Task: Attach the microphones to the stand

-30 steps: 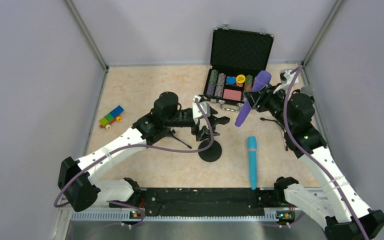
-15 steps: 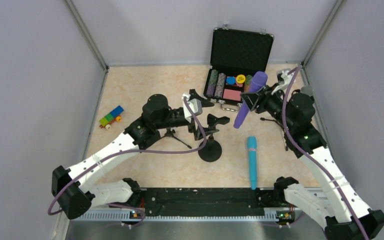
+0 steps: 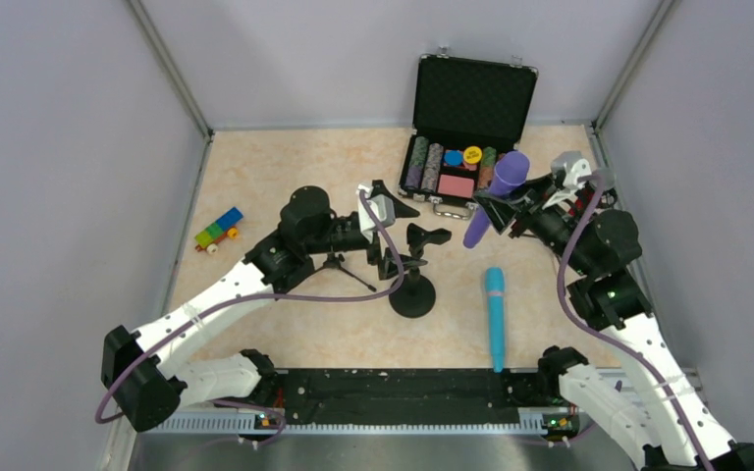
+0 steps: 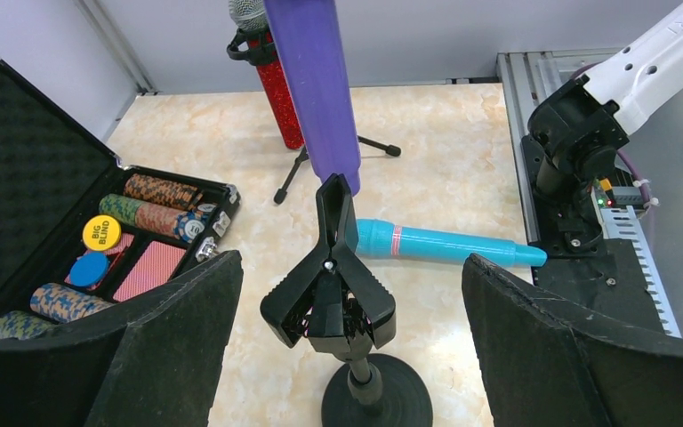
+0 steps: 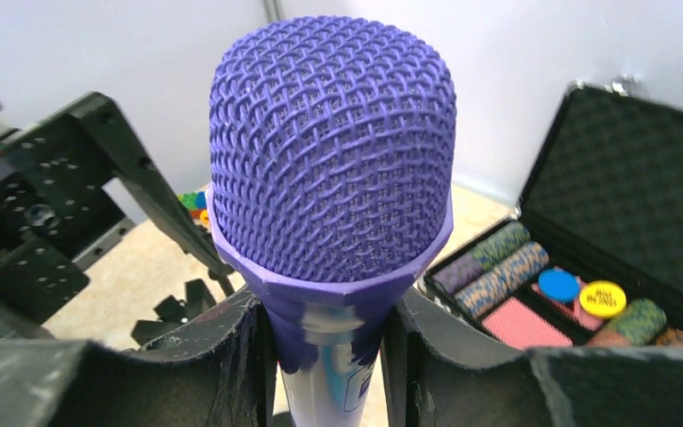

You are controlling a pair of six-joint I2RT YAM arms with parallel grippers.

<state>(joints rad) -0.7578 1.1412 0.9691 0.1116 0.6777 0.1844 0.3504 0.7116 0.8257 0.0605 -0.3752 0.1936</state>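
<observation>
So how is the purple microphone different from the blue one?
The purple microphone is gripped by the right gripper; nothing holds the teal-blue microphone. The purple one is tilted up above the table; the teal-blue one lies flat on it. Both are stick microphones, and neither is on the round-based stand yet.

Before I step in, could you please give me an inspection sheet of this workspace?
Surface: beige table, nothing spilled seen.
Job's things: purple microphone in right hand; teal microphone lying flat; red microphone clipped on tripod; clip stand empty.
Clutter: open poker chip case; toy block car.
Hands: left hand open, facing clip stand; right hand shut on purple microphone.
Cables: purple cable along each arm.
Surroundings: grey walls.
</observation>
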